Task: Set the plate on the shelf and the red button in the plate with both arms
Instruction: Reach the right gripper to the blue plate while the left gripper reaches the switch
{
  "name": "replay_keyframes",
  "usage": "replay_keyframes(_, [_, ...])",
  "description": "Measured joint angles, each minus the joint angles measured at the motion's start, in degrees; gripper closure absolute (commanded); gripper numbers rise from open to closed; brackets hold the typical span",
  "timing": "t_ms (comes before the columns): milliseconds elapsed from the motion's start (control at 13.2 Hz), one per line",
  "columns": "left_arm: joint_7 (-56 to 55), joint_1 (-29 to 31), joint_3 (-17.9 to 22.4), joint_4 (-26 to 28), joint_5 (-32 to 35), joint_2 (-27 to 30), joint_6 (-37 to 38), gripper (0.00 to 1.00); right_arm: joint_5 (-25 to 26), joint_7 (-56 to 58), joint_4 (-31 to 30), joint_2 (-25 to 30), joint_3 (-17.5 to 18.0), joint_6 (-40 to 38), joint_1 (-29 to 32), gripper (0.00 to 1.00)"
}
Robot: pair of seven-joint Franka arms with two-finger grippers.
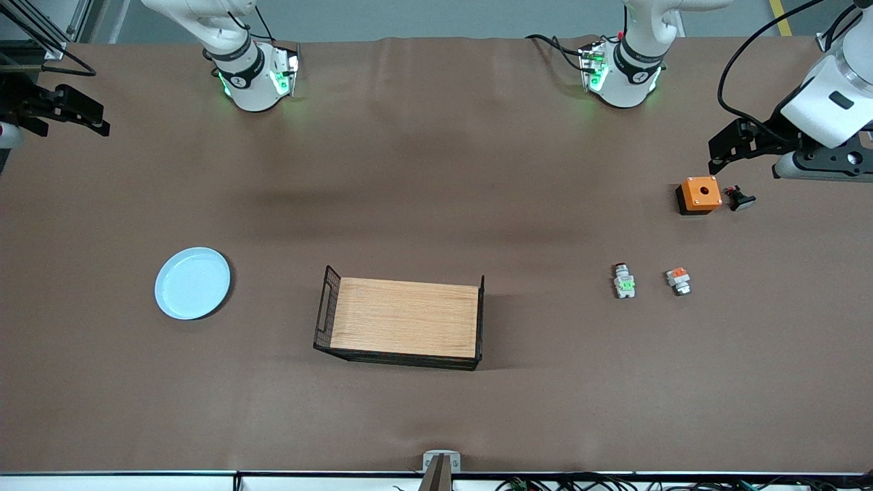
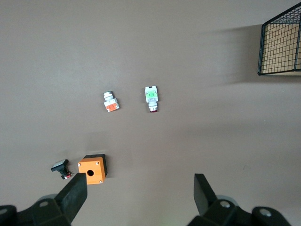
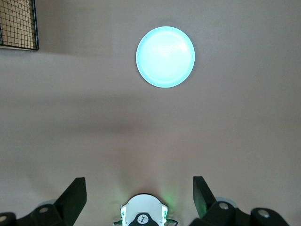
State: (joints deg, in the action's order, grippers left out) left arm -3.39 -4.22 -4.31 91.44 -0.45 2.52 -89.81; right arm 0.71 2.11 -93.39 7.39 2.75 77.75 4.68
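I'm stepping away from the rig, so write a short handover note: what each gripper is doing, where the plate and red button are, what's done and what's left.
Left gripper: open, empty, over the table at the left arm's end, above the orange box with a hole.
Right gripper: open, empty, at the right arm's end.
Round pale blue plate: flat on the table, toward the right arm's end, beside the wooden tray with black wire sides.
Red button, the small grey-white switch with a green block: on the table toward the left arm's end, beside a similar part with an orange-red block.
Done: nothing. Left: pick and place both.
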Motion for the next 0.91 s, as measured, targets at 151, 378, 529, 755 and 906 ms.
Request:
replay_keyframes(151, [0.0, 0.0, 0.0, 0.0, 0.0, 0.0, 0.0, 0.0, 0.0, 0.0, 0.0, -0.2, -0.1, 0.0, 0.0, 0.0])
replay_keyframes(378, [0.0, 0.0, -0.1, 0.1, 0.0, 0.0, 0.0, 0.0, 0.0, 0.0, 0.0, -1.1, -0.1, 0.0, 0.0, 0.0])
replay_keyframes(529, [0.0, 0.0, -0.1, 0.2, 0.0, -0.1, 0.0, 0.0, 0.0, 0.0, 0.0, -2.8, -0.2, 0.1, 0.0, 0.0])
replay_keyframes(755, [0.0, 0.0, -0.1, 1.0, 0.0, -2.2, -1.4, 0.0, 0.1, 0.0, 0.4, -7.0, -0.7, 0.7, 0.3, 0.0])
replay_keyframes(906, [0.0, 0.2, -0.1, 2.7, 0.0, -5.7, -5.4, 0.0, 0.1, 0.0, 1.0, -9.3, -1.0, 1.0, 0.7, 0.0])
